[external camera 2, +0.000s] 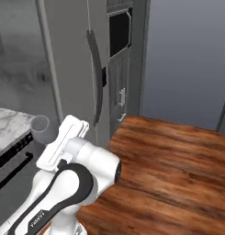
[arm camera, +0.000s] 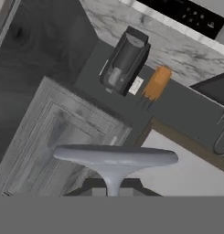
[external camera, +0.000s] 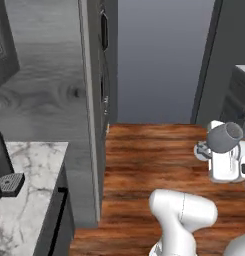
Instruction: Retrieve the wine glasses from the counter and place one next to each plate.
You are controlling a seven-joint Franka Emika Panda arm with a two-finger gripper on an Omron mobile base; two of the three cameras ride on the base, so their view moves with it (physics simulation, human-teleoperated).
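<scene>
Left base view, glass: a wine glass [external camera: 225, 137] rides at the end of the arm, lying sideways with its open mouth facing up and to the right, out over the wooden floor [external camera: 154, 165]. Carried clear of the furniture, it looks to be in transit rather than being set down.
Left base view, surroundings: a marble counter [external camera: 29, 200] with a dark coffee machine [external camera: 3, 167] on it sits at the lower left, well apart from the glass.
Right base view, glass: the same glass [external camera 2: 40, 129] shows as a grey cup shape just beyond the white hand, beside the tall grey fridge [external camera 2: 72, 69].
Right base view, arm: it is folded in close, likely to keep the load steady while the base drives.
Hand view, glass: the round foot [arm camera: 115, 157] spreads flat across the lower middle and the stem drops toward the gripper [arm camera: 112, 191].
Hand view, gripper: the fingers appear pressed onto the stem, holding it by the thin part.
Hand view, background: the coffee machine and an orange item [arm camera: 156, 83] stand on the counter.
Plates: not among these things, so the placing is judged still ahead.
</scene>
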